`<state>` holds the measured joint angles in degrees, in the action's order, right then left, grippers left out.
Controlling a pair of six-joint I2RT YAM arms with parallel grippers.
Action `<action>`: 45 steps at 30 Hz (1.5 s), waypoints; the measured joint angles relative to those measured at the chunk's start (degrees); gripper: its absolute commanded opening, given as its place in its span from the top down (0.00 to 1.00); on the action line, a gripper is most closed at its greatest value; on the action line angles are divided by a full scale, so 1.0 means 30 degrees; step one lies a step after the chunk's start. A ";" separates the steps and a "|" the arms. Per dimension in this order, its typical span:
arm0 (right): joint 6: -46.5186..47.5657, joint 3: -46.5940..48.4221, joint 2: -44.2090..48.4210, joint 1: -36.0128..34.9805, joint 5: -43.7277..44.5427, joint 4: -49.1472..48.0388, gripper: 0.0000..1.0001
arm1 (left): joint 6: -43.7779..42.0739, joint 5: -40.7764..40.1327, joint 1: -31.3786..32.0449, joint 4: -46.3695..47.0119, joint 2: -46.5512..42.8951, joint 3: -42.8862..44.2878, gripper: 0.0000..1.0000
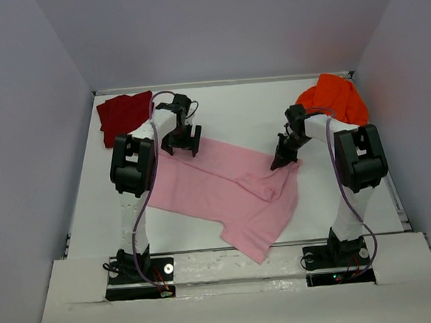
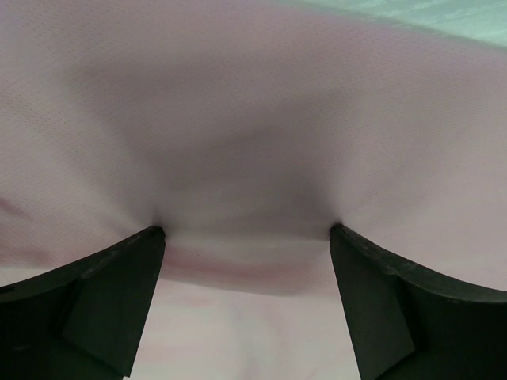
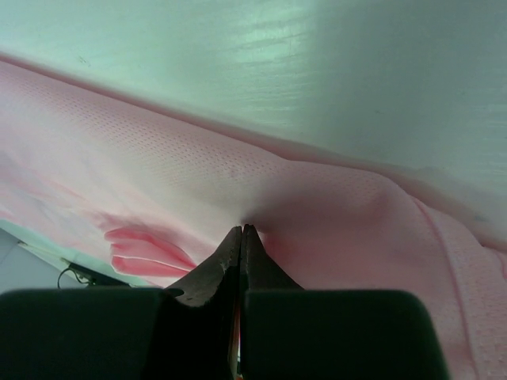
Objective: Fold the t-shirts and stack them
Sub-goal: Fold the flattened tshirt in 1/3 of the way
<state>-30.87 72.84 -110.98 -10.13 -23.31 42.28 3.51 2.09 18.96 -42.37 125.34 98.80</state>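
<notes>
The light pink t-shirt (image 1: pixel 225 194) lies spread across the middle of the table, with a fold ridge near its right side. My left gripper (image 1: pixel 182 143) stands open on the shirt's far left edge. In the left wrist view both fingertips (image 2: pixel 127 277) press down into the pink cloth (image 2: pixel 253 119), left gripper (image 2: pixel 245 233) wide apart. My right gripper (image 1: pixel 282 159) is at the shirt's far right corner, and the right gripper (image 3: pixel 242 231) is shut, with pink cloth (image 3: pixel 158 174) puckered at its tips. The dark red t-shirt (image 1: pixel 123 116) lies folded at the back left. The bright orange t-shirt (image 1: pixel 333 98) is bunched at the back right.
The white table (image 1: pixel 234 108) is closed in by grey walls at the back and on both sides. Its near edge runs just in front of the arm bases (image 1: pixel 138 270). The orange shirt sits close behind the right arm's elbow.
</notes>
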 measured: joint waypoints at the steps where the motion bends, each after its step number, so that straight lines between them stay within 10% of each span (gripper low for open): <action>1: 0.0036 0.0168 -0.0044 0.0066 0.0044 0.0066 1.00 | 0.0219 -0.0408 0.0131 -0.0007 -0.0007 -0.0066 0.01; 45: 0.2688 1.5183 -0.9428 0.2259 -0.0168 0.4350 1.00 | 0.5829 -0.1486 0.2113 0.0911 -0.2798 -0.4488 0.01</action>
<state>-22.81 118.39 -139.26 -3.36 -23.81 55.33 20.99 -2.37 25.30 -39.64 116.95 85.34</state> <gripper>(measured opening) 0.010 0.989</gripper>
